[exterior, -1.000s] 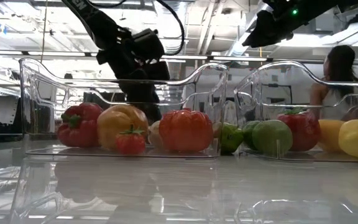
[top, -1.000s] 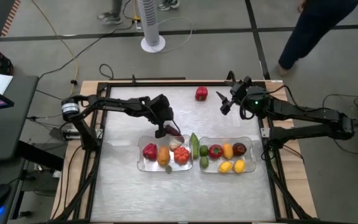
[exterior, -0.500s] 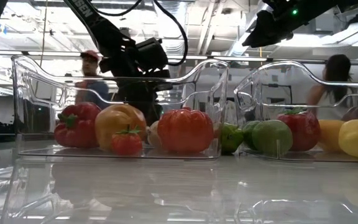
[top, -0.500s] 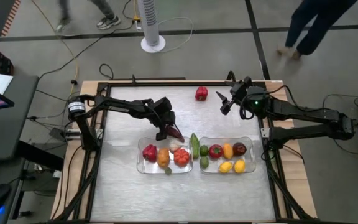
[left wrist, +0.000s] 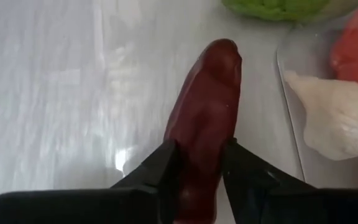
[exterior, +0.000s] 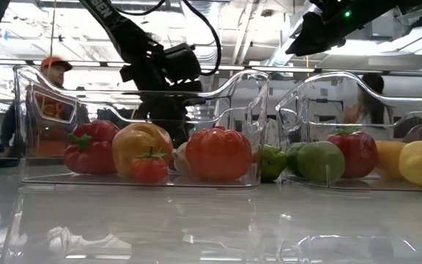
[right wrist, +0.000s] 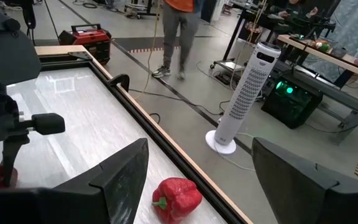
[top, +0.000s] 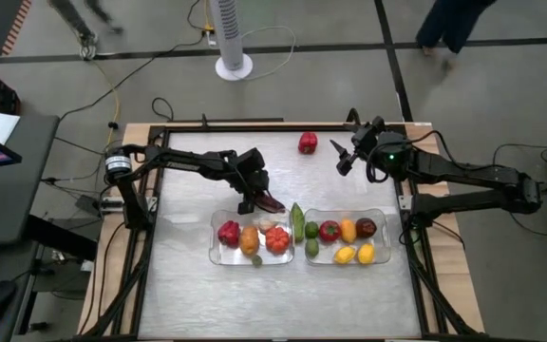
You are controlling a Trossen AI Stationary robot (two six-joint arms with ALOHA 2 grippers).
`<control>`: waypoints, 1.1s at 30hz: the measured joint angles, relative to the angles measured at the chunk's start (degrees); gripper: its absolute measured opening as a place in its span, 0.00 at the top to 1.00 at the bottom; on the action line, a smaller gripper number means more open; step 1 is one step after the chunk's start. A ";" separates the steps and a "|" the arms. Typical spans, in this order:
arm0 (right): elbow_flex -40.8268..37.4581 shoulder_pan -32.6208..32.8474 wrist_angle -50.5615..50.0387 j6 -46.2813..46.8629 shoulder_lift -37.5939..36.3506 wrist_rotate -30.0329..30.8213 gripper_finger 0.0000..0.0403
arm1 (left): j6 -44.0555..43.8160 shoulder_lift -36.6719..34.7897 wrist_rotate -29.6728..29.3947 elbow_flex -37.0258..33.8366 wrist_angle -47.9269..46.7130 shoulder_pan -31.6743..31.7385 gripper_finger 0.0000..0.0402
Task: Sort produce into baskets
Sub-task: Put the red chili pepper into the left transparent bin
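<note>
A long dark red piece of produce [top: 270, 201] lies on the table just behind the left basket [top: 218, 249], and my left gripper [top: 257, 199] is shut on it. The left basket holds a red pepper [top: 229, 231], an orange piece [top: 250, 237], a tomato [top: 277, 237] and a white bulb [left wrist: 334, 118]. The right basket [top: 378, 217] holds several red, yellow and dark pieces. Between the baskets lies a long green piece [top: 297, 220]. My right gripper [top: 342, 158] hangs open above the table's far right, near a lone red pepper [top: 308, 142]. My left gripper pinches the dark red piece between its two fingers [left wrist: 166, 162], on the long sides near the end closest to the wrist [left wrist: 202, 134]. The fingers slant down from the table's far left and lie along the piece. The piece seems to lie on the table.
A small tomato [exterior: 150, 167] sits in the left basket's near part and a green lime [top: 311, 248] by the right basket's corner. People walk on the floor beyond the table, where a white tower fan [top: 231, 33] stands. Bare tabletop [top: 198, 171] lies at the far left and near side.
My left gripper has sunk a little onto the dark red piece behind the left basket and shut on it. The piece has stayed where it lay.
</note>
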 joint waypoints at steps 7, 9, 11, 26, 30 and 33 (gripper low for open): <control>0.00 0.00 -0.02 0.00 0.00 0.00 0.23 | 2.15 0.37 -0.65 7.91 -12.47 -0.05 0.78; 0.00 0.00 -0.02 0.00 0.00 0.00 0.23 | 2.42 0.32 -0.63 9.99 -16.01 -0.09 0.78; 0.00 0.00 -0.02 0.00 0.00 0.00 0.23 | 2.42 0.33 -0.63 11.93 -20.13 -0.11 0.78; 0.00 0.00 -0.04 0.00 0.00 0.00 0.23 | 0.50 -3.43 -5.43 21.36 -33.96 0.09 0.88; 0.00 0.00 -0.04 0.02 0.00 0.00 0.23 | -2.60 -3.39 -8.66 20.54 -33.30 0.09 0.85; 0.00 0.02 -0.04 0.05 0.00 -0.02 0.23 | -3.98 -3.42 -7.09 17.26 -32.86 0.13 0.77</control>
